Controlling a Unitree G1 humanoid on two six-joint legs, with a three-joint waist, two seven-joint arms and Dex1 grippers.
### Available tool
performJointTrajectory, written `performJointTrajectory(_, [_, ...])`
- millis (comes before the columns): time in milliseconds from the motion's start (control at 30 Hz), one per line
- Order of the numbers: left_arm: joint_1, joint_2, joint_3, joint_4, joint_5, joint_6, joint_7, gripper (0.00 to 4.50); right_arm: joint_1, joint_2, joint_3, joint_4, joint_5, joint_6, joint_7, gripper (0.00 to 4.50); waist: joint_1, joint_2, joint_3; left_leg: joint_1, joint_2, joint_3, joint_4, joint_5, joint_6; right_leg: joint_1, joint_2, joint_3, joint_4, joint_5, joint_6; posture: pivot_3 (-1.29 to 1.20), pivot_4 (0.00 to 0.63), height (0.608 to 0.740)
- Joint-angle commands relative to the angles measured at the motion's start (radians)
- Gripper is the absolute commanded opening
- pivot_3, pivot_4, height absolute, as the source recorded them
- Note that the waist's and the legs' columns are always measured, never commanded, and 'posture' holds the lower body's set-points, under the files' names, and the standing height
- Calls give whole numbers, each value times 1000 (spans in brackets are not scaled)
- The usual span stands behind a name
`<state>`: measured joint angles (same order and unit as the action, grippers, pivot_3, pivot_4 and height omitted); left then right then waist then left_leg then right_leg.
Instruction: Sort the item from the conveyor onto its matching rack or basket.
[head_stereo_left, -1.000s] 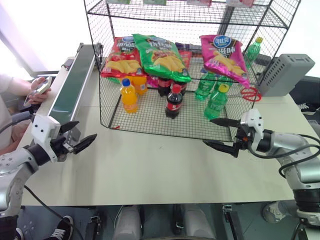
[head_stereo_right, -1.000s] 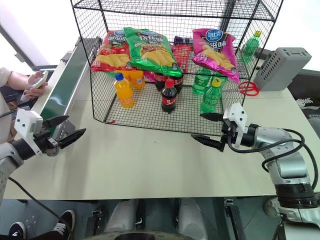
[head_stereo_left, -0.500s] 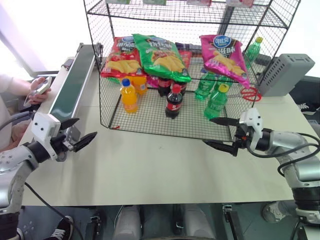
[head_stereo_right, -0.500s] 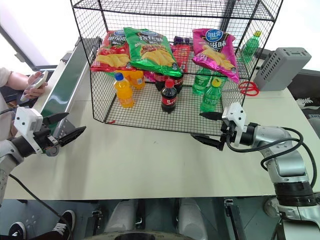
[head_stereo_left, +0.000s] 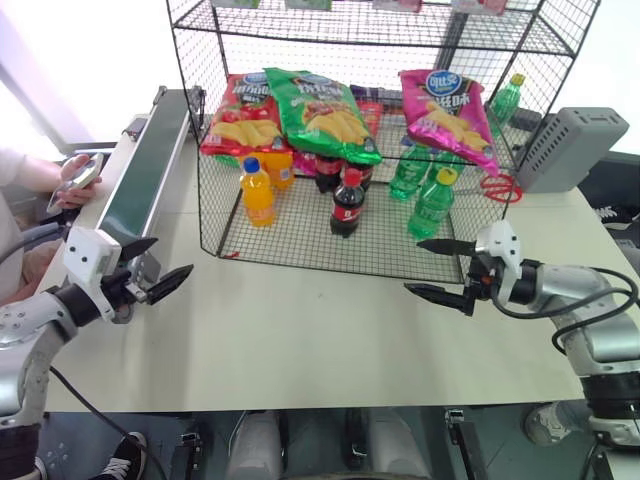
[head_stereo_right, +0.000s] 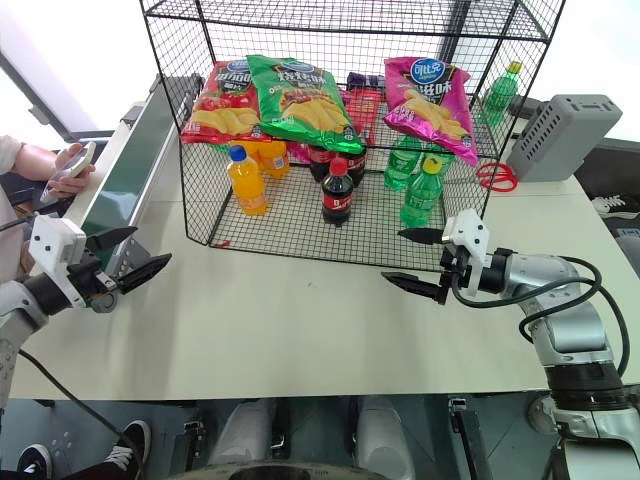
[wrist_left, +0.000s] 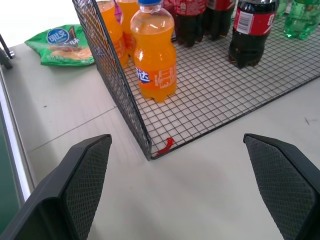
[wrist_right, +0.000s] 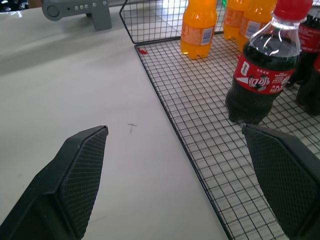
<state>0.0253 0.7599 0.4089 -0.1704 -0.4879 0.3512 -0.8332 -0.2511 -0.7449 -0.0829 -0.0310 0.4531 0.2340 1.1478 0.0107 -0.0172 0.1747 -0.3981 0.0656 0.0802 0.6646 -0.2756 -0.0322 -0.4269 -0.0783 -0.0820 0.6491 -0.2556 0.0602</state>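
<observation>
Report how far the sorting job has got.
Done, it seems: the pink bag lies on the rack tier beside the red bag and green bag. In hand: nothing; left end effector and right end effector are open. Left: nothing on the conveyor.

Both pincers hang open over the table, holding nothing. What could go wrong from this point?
1. The glossy magenta-pink crisp bag lies sloped on the black wire-grid rack, its lower end past the green bottles; it might slide off.
2. The right pincer hovers close to the rack's front edge; a forward move could snag the wire.
3. A person's hand sits beside the dark green conveyor belt, near the left pincer.
</observation>
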Motion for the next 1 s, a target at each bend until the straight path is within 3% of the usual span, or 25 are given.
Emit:
performJointTrajectory(33, [-3,-1,14,-30,3,-26,5,4500,-10,2,-9,-5,3,-19,13,4474,0,0,0,0,0,0,0,0,0,0,0,0,0,0,0,0,150,740])
performJointTrajectory(1000, [-45,-7,-22,18,32,-64,-3,4500,-44,13,-3,26,-18,-30,13,4474,0,0,0,0,0,0,0,0,0,0,0,0,0,0,0,0,150,740])
